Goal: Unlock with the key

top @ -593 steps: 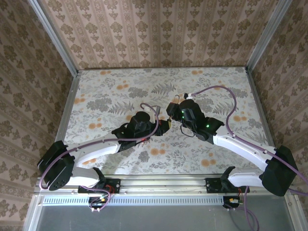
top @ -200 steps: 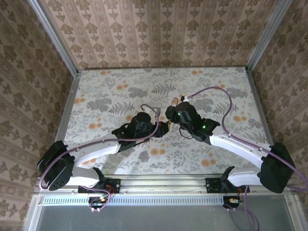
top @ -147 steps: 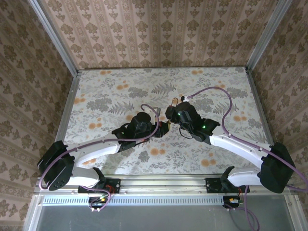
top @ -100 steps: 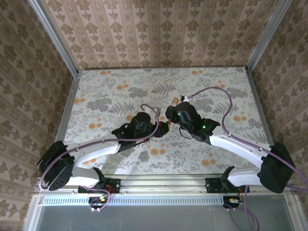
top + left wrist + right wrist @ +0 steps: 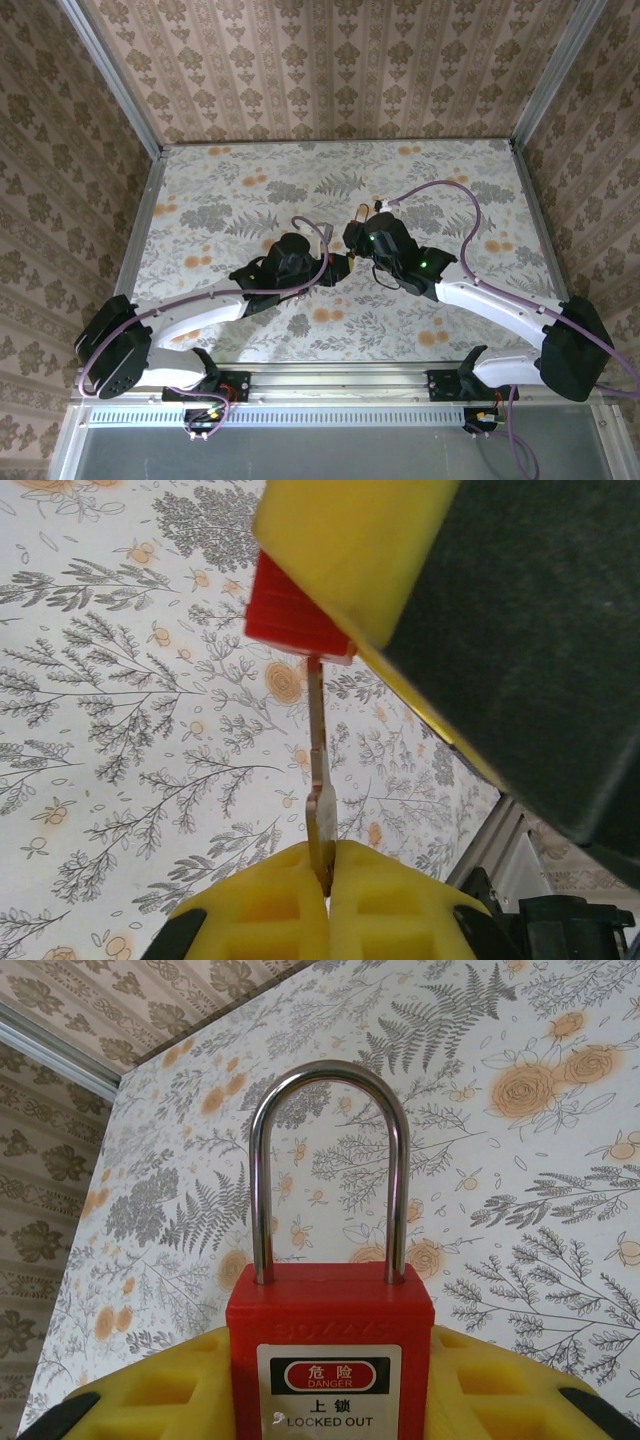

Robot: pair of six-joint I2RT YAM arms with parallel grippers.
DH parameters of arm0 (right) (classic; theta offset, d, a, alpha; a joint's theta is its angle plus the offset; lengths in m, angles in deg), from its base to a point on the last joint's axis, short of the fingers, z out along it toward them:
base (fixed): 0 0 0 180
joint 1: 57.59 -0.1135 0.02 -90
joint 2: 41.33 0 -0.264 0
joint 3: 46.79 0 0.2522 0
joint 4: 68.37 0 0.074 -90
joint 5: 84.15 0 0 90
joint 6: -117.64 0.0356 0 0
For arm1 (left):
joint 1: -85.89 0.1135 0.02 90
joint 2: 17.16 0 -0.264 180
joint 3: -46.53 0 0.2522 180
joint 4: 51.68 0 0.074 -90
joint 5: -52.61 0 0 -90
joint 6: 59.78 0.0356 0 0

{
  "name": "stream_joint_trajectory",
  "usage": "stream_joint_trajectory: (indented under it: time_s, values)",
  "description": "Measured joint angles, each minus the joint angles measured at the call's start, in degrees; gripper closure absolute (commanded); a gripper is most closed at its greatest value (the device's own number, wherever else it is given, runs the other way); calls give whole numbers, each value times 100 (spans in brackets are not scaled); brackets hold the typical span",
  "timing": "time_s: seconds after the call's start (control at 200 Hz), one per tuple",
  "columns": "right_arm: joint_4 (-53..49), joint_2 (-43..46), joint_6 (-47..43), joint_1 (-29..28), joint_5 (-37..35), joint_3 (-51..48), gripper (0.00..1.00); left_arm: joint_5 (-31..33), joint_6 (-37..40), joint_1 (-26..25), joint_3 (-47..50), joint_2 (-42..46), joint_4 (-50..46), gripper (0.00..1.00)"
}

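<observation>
A red padlock (image 5: 330,1350) with a "DANGER / LOCKED OUT" label stands upright between the yellow pads (image 5: 150,1400) of my right gripper (image 5: 330,1370), which is shut on its body. Its steel shackle (image 5: 328,1080) is down, with both legs in the body. My left gripper (image 5: 328,870) is shut on the bow of a brass key (image 5: 318,770). The key's blade reaches up to the underside of the padlock (image 5: 290,615). In the top view the two grippers meet tip to tip at mid-table, left gripper (image 5: 337,265) and right gripper (image 5: 356,238).
The floral tabletop (image 5: 230,180) lies under both arms, with patterned walls on three sides and a metal rail (image 5: 330,380) along the near edge. The right arm's purple cable (image 5: 470,215) loops above the table behind its wrist.
Since the earliest frame the right gripper and padlock have shifted only very slightly. Over the last second hardly anything has moved.
</observation>
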State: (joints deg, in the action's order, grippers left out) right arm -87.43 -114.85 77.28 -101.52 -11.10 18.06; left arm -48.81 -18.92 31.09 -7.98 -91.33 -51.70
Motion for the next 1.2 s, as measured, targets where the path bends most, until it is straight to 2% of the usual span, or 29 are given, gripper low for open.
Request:
stream_joint_trajectory:
  time_s: [0.485, 0.7, 1.015, 1.2]
  values:
    - [490, 15, 509, 26, 107, -380, 100, -533, 109, 254, 133, -138, 273, 100]
    - [341, 94, 1027, 46, 140, -398, 100, -507, 372, 278, 212, -225, 404, 100]
    - [-72, 120, 1432, 39, 389, -396, 100, -446, 1147, 280, 122, -225, -164, 100]
    - [-120, 120, 1467, -79, 249, -396, 100, -595, 1211, 289, -66, -227, -514, 100]
